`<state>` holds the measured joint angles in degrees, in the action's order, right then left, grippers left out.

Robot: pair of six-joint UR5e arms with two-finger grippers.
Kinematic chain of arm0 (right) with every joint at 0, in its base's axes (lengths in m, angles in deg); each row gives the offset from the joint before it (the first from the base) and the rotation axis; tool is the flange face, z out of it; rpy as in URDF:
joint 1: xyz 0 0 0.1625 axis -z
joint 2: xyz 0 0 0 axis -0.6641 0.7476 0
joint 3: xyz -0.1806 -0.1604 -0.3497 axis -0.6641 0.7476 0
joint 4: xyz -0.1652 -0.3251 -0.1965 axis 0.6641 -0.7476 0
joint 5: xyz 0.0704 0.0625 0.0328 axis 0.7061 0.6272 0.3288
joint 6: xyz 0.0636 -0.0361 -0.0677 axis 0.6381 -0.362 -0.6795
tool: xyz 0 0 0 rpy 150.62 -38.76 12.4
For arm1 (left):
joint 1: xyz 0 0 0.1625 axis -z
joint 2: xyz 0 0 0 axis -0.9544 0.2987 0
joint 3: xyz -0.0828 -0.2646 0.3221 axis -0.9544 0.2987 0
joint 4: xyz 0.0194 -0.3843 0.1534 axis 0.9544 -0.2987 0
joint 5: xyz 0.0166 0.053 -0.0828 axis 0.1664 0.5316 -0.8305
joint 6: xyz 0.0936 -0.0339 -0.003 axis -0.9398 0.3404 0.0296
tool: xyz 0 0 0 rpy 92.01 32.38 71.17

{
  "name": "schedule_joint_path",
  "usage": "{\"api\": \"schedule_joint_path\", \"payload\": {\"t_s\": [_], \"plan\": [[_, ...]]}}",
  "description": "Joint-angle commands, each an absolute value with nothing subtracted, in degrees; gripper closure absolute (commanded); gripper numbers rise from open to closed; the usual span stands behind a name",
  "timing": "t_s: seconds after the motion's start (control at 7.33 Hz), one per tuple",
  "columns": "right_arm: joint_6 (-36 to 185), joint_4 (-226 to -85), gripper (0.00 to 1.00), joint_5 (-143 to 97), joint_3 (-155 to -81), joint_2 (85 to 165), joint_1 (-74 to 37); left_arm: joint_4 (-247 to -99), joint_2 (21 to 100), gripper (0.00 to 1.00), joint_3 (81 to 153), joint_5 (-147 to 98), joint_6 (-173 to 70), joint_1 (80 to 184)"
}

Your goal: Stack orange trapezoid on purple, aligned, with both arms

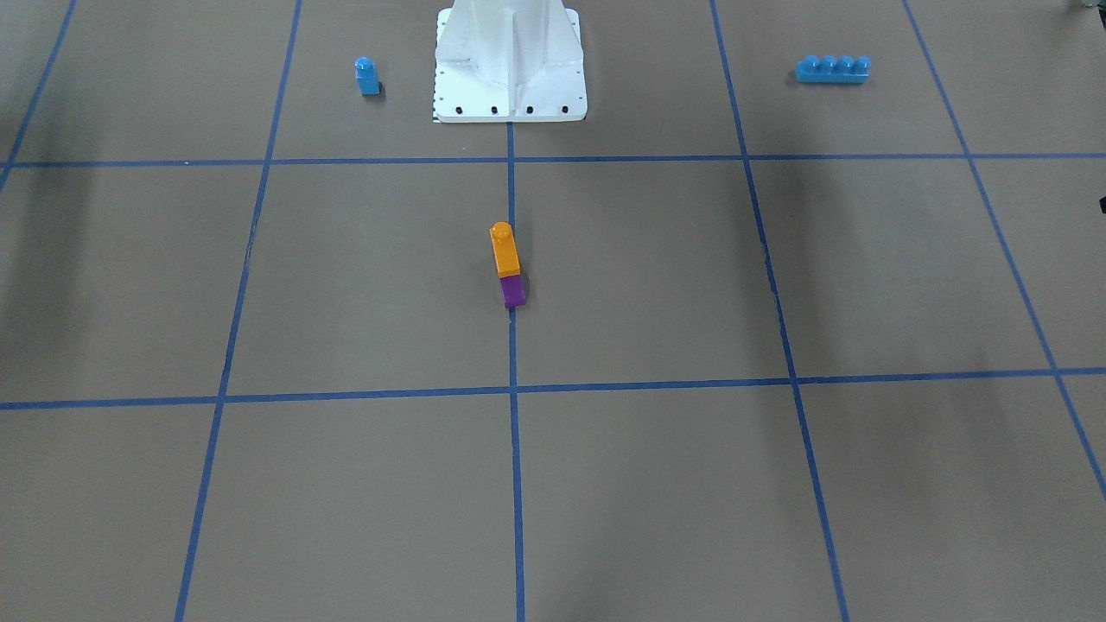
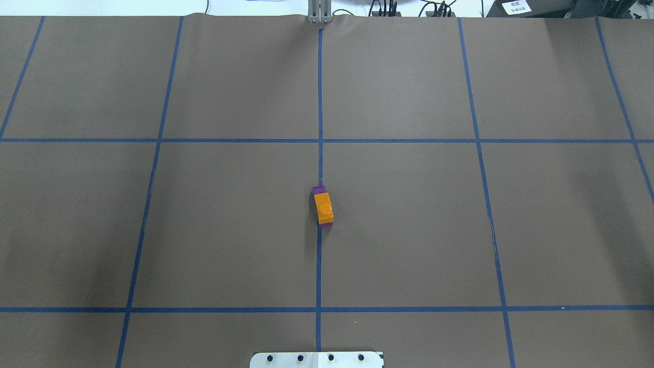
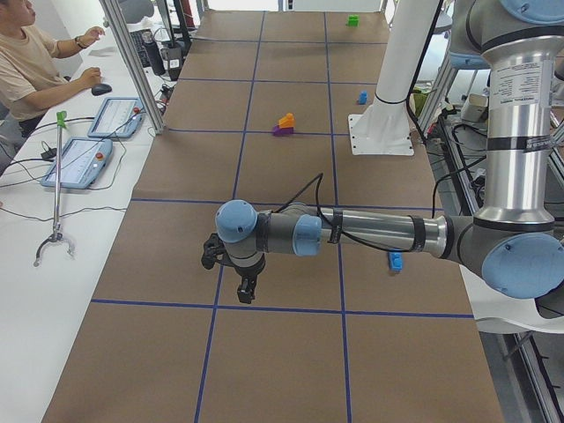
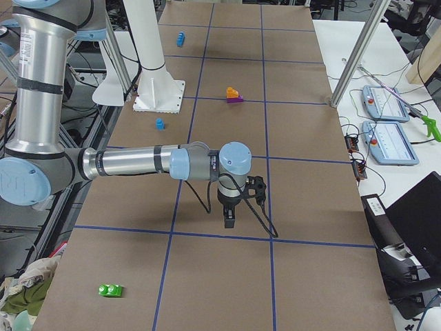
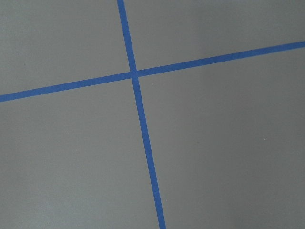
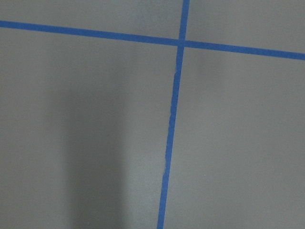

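Observation:
The orange trapezoid [image 1: 505, 250] sits on top of the purple block [image 1: 513, 292] at the table's middle, on the centre tape line. From overhead the orange block [image 2: 324, 208] covers most of the purple one [image 2: 320, 190], which shows at both ends. Neither gripper is near the stack. My left gripper [image 3: 242, 286] shows only in the exterior left view and hangs over the table far from the blocks. My right gripper [image 4: 229, 217] shows only in the exterior right view, likewise far off. I cannot tell whether either is open or shut. Both wrist views show only bare table and tape.
A small blue single-stud block [image 1: 367, 76] and a long blue four-stud brick [image 1: 832, 69] lie either side of the white robot base [image 1: 510, 86]. A green block [image 4: 110, 290] lies at the table's right end. An operator [image 3: 26, 62] sits at a side desk.

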<state>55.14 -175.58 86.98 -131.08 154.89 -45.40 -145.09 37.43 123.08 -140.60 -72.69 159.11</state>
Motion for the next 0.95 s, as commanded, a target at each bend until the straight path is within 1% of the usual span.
{"api": "schedule_joint_path", "payload": {"t_s": [0.0,0.82], "plan": [[55.2,-175.5,0.0,87.0,-130.8,155.3,-45.4,-145.1,37.6,0.0,122.9,-140.3,-72.5,159.1],[55.1,-175.4,0.0,86.4,-130.3,155.2,-45.4,-145.0,38.3,0.0,122.9,-140.2,-70.3,159.1]]}}
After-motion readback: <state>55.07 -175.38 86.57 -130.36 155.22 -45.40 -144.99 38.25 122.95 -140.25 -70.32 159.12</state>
